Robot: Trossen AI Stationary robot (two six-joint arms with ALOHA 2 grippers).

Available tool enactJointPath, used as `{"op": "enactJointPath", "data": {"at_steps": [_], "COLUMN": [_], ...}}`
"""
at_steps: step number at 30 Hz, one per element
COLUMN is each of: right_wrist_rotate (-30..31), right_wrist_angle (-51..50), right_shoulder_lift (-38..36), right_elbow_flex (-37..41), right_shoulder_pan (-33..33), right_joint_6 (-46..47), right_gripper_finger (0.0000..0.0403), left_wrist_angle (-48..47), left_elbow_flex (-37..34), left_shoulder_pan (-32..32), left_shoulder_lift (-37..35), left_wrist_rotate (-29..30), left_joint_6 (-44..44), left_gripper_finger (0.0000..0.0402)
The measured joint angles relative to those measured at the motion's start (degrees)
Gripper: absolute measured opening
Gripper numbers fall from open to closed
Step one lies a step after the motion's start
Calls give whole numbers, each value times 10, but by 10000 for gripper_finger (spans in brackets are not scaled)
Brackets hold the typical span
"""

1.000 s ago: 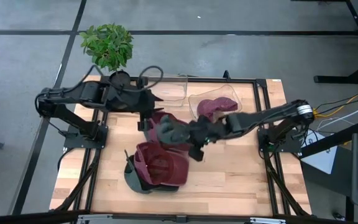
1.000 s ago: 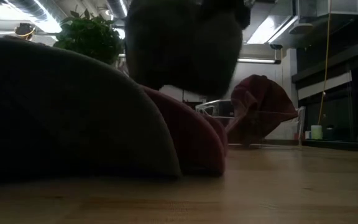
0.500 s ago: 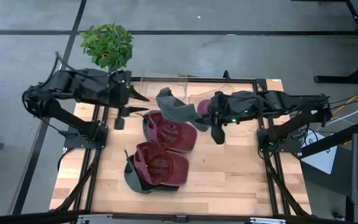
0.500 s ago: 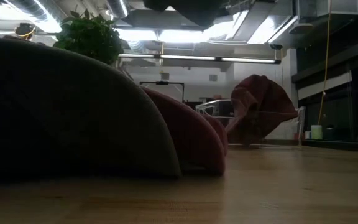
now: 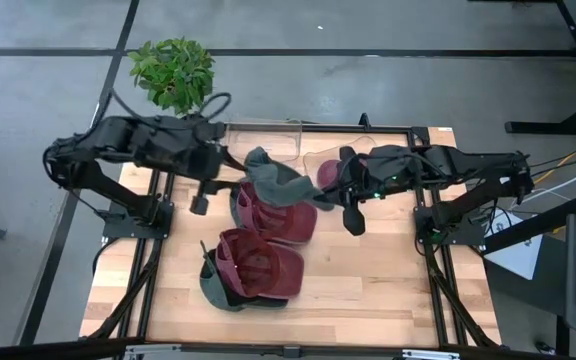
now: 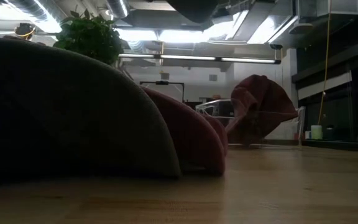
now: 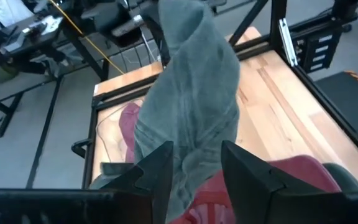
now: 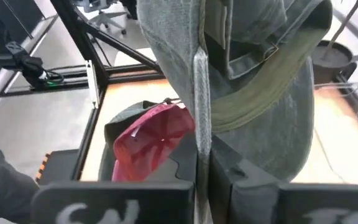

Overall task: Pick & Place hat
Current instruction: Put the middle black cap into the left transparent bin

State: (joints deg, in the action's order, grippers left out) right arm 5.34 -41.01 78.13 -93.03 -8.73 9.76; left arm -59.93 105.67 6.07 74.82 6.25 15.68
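A grey-green hat (image 5: 276,180) hangs in the air between my two grippers, above the middle of the table. My right gripper (image 5: 320,192) comes from the table's right and is shut on it. My left gripper (image 5: 236,165) comes from the left and is open. In the left wrist view its fingers (image 7: 160,168) stand on either side of the hat's (image 7: 194,93) left end. In the low view only the hat's underside (image 6: 194,7) shows, at the top edge. My right gripper (image 8: 202,146) pinches a thin edge of the hat (image 8: 199,93) between its two fingers, coming level from the table's right. The hat is lifted clear of the table and stretches away from the fingers toward the left arm. My left gripper: I cannot tell whether its fingers touch the hat.
Two maroon hats (image 5: 273,215) (image 5: 258,265) lie on the table below, the nearer one on a grey hat (image 5: 216,290). Two clear bins (image 5: 268,140) (image 5: 313,170) stand at the far edge, the right one holding a maroon hat (image 5: 340,170). A potted plant (image 5: 173,70) stands beyond the far left corner.
My right gripper has lifted the grey-green hat off the pile of hats, up and toward the far right, so it now hangs clear. My left gripper drew back toward the far left edge, then came back toward the hat's left end.
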Motion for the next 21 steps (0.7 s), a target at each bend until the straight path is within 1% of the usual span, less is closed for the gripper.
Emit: {"op": "enactJointPath", "data": {"at_steps": [2,5,8,12,17,21], "right_wrist_rotate": [-7,-42,-59,-81,-112,-128], "right_wrist_angle": [0,0,0,-2,-6,-9], "right_shoulder_lift": [0,0,0,0,0,0], "right_elbow_flex": [0,0,0,0,0,0], "right_shoulder_pan": [4,13,21,34,50,57], "right_joint_6": [-13,-30,-53,-92,-103,-105], "right_gripper_finger": [15,15,15,15,15,16], "left_wrist_angle": [12,24,27,22,6,2], "left_elbow_flex": [0,0,0,0,0,0], "left_shoulder_pan": [0,0,0,0,0,0], "left_shoulder_lift": [12,27,38,52,57,56], "left_wrist_rotate": [-1,0,0,-27,-48,-48], "left_joint_6": [0,1,-1,-14,-32,-60], "left_gripper_finger": [144,165,187,206,205,180]}}
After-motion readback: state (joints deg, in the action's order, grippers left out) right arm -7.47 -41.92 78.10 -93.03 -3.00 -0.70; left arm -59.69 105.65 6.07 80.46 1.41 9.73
